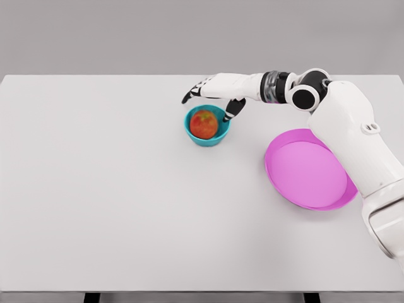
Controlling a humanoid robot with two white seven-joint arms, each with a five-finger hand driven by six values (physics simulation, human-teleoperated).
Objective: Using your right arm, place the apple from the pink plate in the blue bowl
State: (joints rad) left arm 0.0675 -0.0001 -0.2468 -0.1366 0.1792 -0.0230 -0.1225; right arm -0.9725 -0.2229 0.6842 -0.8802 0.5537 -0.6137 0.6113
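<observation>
White table surface point(126, 208) fills the view from the near edge to the far edge. Toward the right sits a pink plate point(309, 169) holding nothing, partly covered on its right side by the robot's white right arm. Farther back, near the middle, stands a small blue bowl point(208, 137) with a red apple point(204, 124) resting inside it. The right hand point(211, 95) hovers just above and behind the bowl, its dark-tipped fingers point(189, 96) spread apart and gripping nothing, thumb pointing down beside the bowl's rim.
</observation>
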